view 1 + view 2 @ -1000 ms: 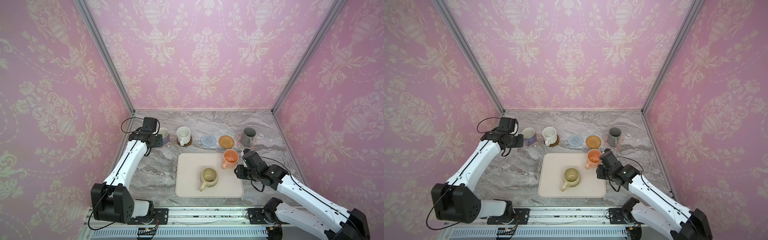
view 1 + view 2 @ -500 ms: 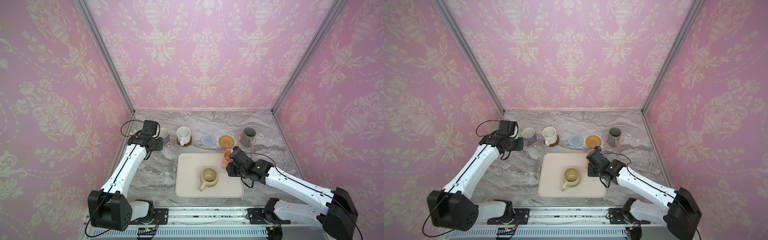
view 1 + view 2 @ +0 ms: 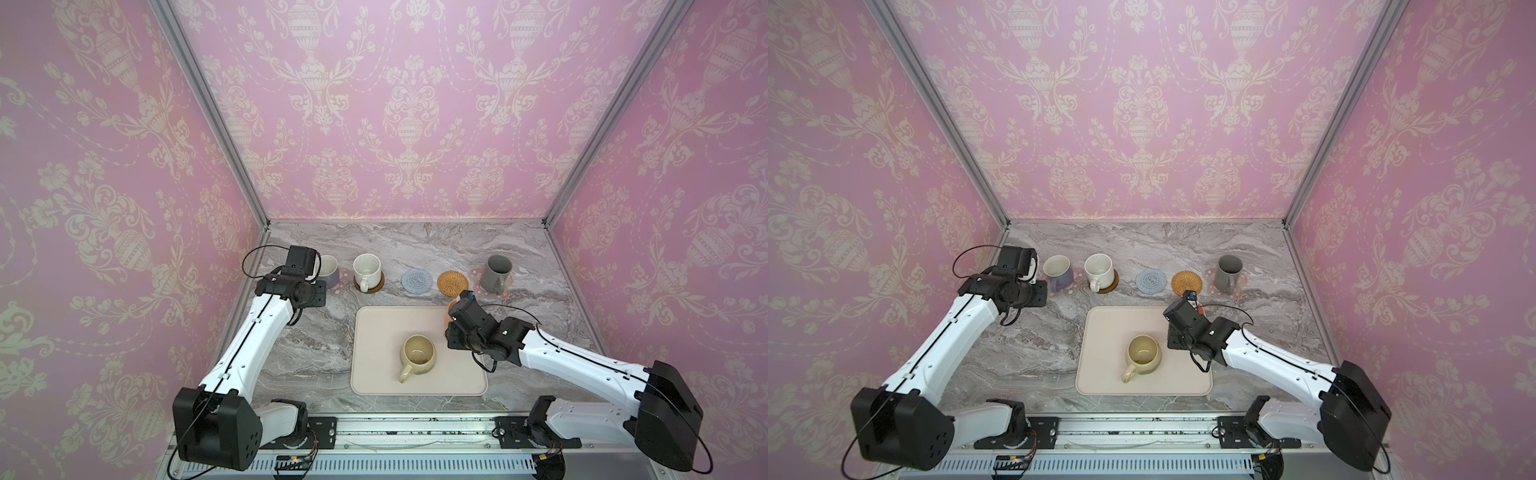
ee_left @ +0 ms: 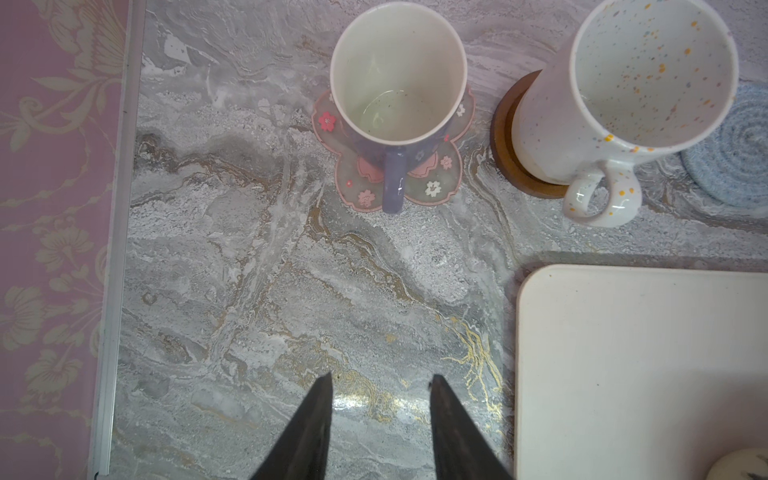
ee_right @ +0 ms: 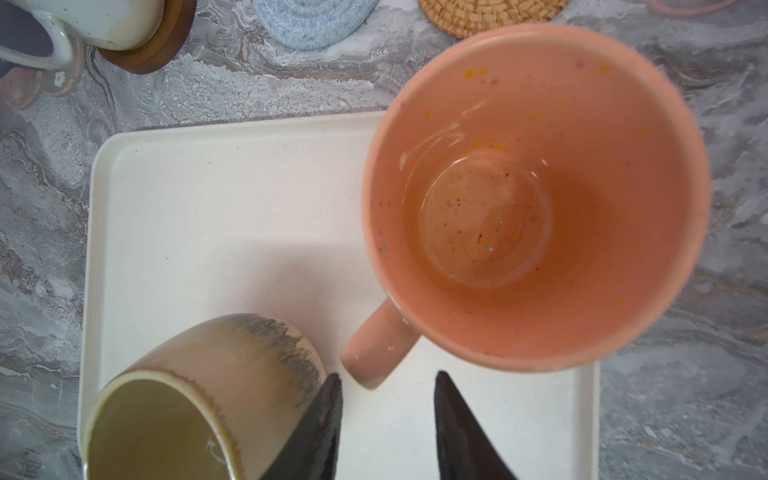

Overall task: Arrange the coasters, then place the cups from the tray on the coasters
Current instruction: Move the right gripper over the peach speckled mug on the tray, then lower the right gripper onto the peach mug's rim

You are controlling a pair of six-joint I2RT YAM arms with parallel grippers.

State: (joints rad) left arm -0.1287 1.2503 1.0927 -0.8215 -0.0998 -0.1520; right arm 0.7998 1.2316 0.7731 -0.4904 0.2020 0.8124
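The peach-orange cup (image 5: 536,195) stands upright at the far right corner of the beige tray (image 3: 374,332), mostly hidden under my right arm in both top views. My right gripper (image 5: 387,378) is open, and the tip of the cup's handle (image 5: 374,353) lies just at the mouth of its jaws. The cream-yellow cup (image 3: 417,353) stands mid-tray, close beside one right finger (image 5: 324,415). My left gripper (image 4: 381,378) is open over bare marble, short of the lavender cup (image 4: 397,79) on its pink flower coaster (image 4: 432,187). The blue crocheted coaster (image 3: 417,281) and the rattan coaster (image 3: 452,282) are bare.
The white speckled cup (image 3: 366,269) sits on the brown wooden coaster (image 3: 376,287). The tall grey cup (image 3: 495,272) stands on the other pink coaster (image 3: 476,276) at the right end of the row. Pink walls close in the marble table on three sides.
My right arm has swung in from the right over the tray's far right corner and now covers the peach-orange cup. The left arm has barely moved.
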